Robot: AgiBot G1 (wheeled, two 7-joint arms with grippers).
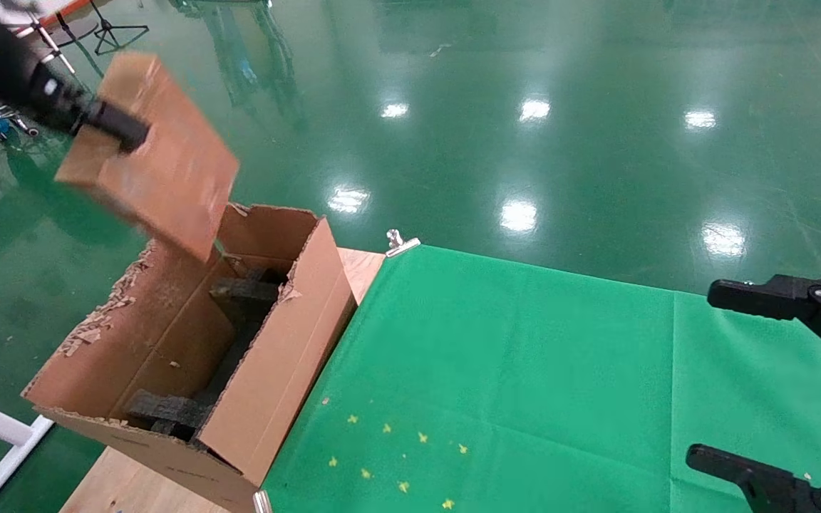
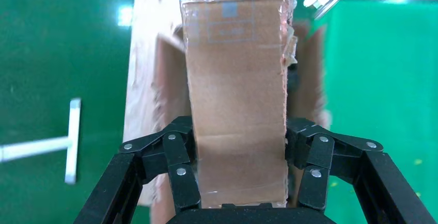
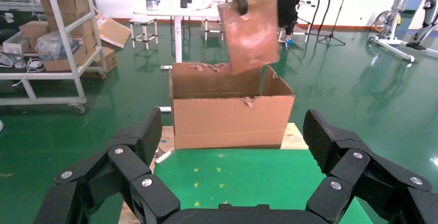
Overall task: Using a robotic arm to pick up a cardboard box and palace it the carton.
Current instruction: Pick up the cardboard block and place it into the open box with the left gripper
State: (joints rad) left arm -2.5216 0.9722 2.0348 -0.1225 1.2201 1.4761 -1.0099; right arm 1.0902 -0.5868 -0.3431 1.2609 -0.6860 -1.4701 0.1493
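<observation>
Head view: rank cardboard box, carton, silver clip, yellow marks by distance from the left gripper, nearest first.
1. cardboard box: clamped in the left gripper, raised above the carton.
2. carton: below it, on the table's left end.
3. silver clip: at the far corner of the green cloth, just beyond the carton.
4. yellow marks: on the cloth's near part, farthest.

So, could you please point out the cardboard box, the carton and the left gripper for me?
cardboard box point(image 1: 168, 160), head view, on its broad brown face.
carton point(image 1: 289, 342), head view, on its outer side wall next to the green cloth.
left gripper point(image 2: 240, 154), left wrist view, midway between the fingertips clamping the box.
</observation>
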